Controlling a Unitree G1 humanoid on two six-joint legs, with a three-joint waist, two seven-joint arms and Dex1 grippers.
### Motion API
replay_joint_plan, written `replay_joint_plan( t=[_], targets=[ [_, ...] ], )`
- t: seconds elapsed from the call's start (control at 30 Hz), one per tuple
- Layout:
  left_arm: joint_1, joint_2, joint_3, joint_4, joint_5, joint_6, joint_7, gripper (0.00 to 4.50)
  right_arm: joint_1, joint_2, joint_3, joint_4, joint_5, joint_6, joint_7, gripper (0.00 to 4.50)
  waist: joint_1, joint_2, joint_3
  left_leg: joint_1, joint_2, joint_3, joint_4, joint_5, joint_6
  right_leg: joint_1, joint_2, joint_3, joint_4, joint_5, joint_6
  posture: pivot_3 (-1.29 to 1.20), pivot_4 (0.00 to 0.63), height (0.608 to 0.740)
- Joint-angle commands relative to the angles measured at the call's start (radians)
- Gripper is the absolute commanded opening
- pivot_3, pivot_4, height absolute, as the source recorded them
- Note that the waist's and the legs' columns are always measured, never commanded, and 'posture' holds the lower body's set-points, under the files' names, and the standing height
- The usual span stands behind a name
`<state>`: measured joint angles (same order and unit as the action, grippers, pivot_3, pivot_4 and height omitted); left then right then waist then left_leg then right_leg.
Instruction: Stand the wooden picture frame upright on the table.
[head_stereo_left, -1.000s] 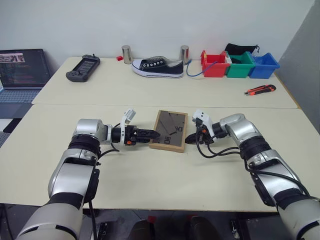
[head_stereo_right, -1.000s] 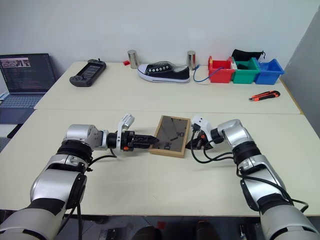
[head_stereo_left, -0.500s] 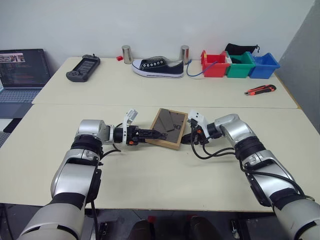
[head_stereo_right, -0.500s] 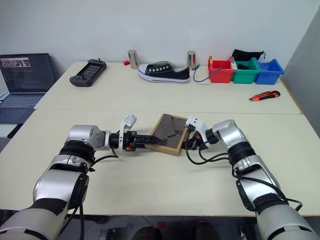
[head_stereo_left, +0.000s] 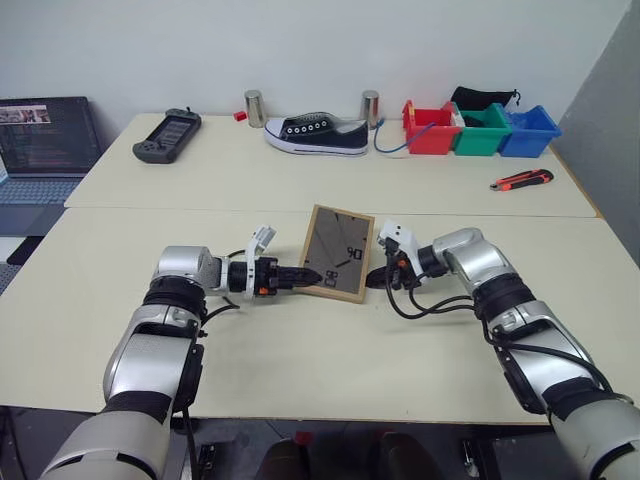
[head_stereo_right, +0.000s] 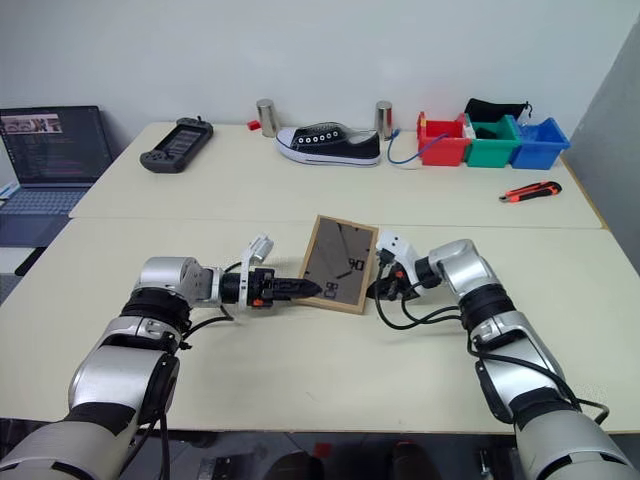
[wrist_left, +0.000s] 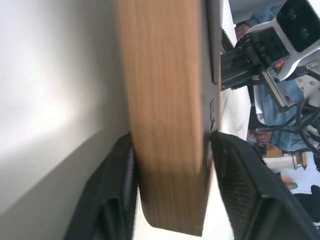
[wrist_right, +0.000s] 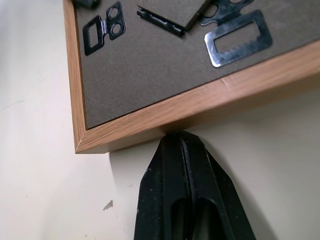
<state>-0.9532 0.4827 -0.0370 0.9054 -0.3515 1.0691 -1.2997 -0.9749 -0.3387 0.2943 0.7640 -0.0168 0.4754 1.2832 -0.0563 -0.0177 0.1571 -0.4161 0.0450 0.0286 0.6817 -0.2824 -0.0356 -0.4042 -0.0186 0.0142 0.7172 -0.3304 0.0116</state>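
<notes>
Light-wood picture frame (head_stereo_left: 337, 253), matt grey backing

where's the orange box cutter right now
The orange box cutter lies on the far table, toward its right edge, just in front of the blue bin.

The small rectangular light-wood picture frame (head_stereo_left: 338, 253) is tilted up on its near short edge, dark grey-brown back facing the camera, top edge raised off the surface. Metal turn clips, a hanger plate and a fold-out stand sit on the back (wrist_right: 165, 60). It stands on the near half of the large pale cream flat-topped worktop (head_stereo_left: 320, 350), just in front of the seam line running across it. The frame's thick wooden side edge (wrist_left: 165, 125) shows plain grain.
</notes>
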Motion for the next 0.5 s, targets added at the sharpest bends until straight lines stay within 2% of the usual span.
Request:
replay_joint_plan(
  t=[0.03,0.27,0.5],
  targets=[
    [0.002,-0.018,0.021,-0.042,-0.017,0.011,0.032,1.44,0.026,-0.004,0.015,-0.021,-0.006,0.007,0.002,0.0,0.0,0.0,0.0,0.0,0.0,0.0,0.0,0.0,0.0,0.0,0.0,0.0,0.0,0.0,0.0,0.0,0.15,0.74],
    [0.014,-0.014,0.125,-0.163,-0.099,0.105,0.115,1.32,0.068,-0.065,0.0,-0.099,0.011,0.047,0.03,0.0,0.002,0.0,0.0,0.0,0.0,0.0,0.0,0.0,0.0,0.0,0.0,0.0,0.0,0.0,0.0,0.0,0.15,0.74],
    [0.142,-0.042,0.265,-0.513,-0.254,0.338,0.252,1.32,0.103,-0.206,-0.02,-0.202,0.043,0.1,0.089,0.0,0.003,0.0,0.0,-0.002,0.0,-0.001,-0.001,0.0,0.0,0.0,0.0,0.0,0.0,0.0,0.0,0.0,0.15,0.74]
  ],
)
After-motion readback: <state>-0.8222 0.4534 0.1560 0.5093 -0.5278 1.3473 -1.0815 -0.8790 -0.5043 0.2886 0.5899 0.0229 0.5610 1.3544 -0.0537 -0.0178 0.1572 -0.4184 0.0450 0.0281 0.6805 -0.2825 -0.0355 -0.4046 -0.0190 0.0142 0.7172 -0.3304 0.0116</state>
